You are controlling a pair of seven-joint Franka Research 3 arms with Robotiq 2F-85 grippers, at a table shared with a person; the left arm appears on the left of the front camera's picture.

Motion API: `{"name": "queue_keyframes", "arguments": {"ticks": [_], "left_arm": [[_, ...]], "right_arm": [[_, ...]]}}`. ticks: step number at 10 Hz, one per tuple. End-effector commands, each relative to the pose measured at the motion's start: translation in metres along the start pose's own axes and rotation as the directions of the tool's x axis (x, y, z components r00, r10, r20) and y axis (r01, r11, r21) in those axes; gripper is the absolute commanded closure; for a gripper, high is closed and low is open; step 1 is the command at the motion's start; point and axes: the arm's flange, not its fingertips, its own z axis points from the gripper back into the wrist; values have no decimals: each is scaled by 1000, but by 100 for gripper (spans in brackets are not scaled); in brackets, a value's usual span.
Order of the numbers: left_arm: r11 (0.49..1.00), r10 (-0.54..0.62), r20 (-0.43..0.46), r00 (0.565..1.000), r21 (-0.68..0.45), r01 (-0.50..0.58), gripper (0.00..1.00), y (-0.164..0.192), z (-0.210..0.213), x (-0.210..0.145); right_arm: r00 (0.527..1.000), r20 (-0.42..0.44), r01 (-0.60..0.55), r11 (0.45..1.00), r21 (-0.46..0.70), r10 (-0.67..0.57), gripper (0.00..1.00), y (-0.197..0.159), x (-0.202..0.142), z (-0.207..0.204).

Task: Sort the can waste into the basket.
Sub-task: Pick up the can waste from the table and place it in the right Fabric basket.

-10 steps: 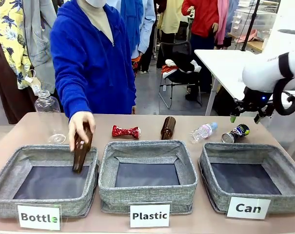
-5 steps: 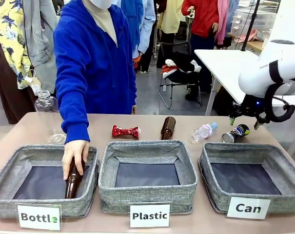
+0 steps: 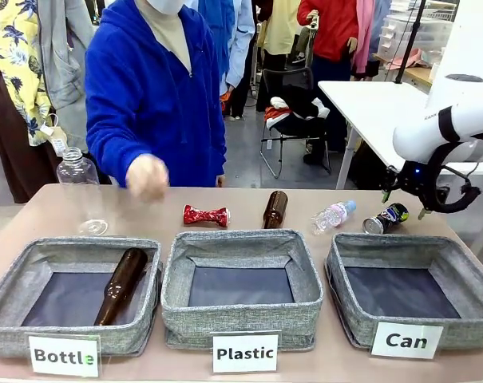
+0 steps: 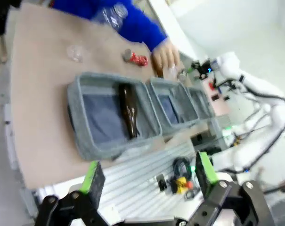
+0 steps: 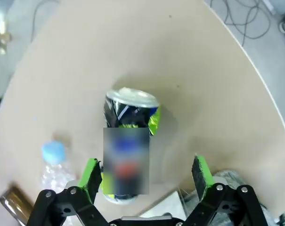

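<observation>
Step in hand: pre-grasp on the black can (image 5: 130,117). It lies on its side on the bench (image 3: 49,207), just behind the Can basket (image 3: 409,246), which holds nothing yet. Over it hovers the right hand (image 5: 145,167), jaws wide, straddling the body. Next, likely: drop, close across the can, lift, carry to the basket. Second item, the red can (image 3: 206,215), lies well apart to the left, untouched. Idle: left hand (image 4: 148,169), jaws wide.
</observation>
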Motion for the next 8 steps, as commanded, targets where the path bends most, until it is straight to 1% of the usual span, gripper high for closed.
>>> {"name": "queue_keyframes", "arguments": {"ticks": [1, 3, 5, 7, 8], "left_arm": [[998, -61, -53, 997, -33, 60, 0, 4, 0, -11], [995, -74, -52, 996, -77, 70, 0, 1, -11, -7], [991, -81, -59, 995, -108, 75, 0, -3, -35, -2], [977, -124, -119, 985, -187, 100, 0, -8, -83, 5], [962, -102, -147, 984, -266, 60, 0, -5, -113, 6]], "right_arm": [[997, 61, 55, 998, 32, -56, 0, 8, -6, -4], [999, 29, 21, 999, 29, -22, 0, 9, -8, -7], [1000, 29, -1, 1000, 9, 1, 0, 11, -6, -12], [1000, 27, -12, 1000, 4, 12, 0, 14, -7, -18], [999, 21, -27, 1000, -2, 27, 0, 15, -8, -24]]}}
